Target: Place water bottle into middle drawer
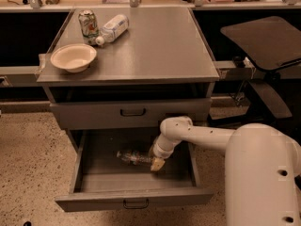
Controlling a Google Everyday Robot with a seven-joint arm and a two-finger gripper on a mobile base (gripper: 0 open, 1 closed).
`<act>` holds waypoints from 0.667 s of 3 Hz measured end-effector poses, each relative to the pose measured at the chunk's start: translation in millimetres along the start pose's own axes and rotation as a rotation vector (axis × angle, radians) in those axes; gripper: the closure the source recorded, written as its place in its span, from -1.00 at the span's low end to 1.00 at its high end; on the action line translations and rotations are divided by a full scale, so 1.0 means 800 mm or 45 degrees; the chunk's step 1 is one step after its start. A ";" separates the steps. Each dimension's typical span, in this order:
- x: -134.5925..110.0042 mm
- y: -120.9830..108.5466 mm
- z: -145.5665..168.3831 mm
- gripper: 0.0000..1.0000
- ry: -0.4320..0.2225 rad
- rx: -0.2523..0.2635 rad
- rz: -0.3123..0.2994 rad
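The water bottle (132, 157), small, clear and crinkled, lies on its side on the floor of the open middle drawer (136, 199), near the drawer's centre. My gripper (157, 163) is down inside the drawer at the bottle's right end, touching or almost touching it. My white arm reaches in from the right over the drawer's right side. The drawer is pulled far out, and its front with the small dark loop handle faces the camera.
The closed handled drawer front (131, 113) sits just above. On the cabinet top stand a cream bowl (73, 57), a drink can (88, 22) and a bottle with a large white label (112, 28) lying on its side. A dark chair (263, 41) stands at the right.
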State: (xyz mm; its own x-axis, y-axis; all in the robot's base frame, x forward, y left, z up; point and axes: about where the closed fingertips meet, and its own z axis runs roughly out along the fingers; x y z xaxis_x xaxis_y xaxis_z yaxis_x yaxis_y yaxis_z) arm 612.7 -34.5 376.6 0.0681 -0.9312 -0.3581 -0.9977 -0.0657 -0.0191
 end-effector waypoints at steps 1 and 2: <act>0.000 0.000 0.000 -0.73 0.000 0.000 0.000; 0.000 0.000 0.000 -1.00 0.000 0.000 0.000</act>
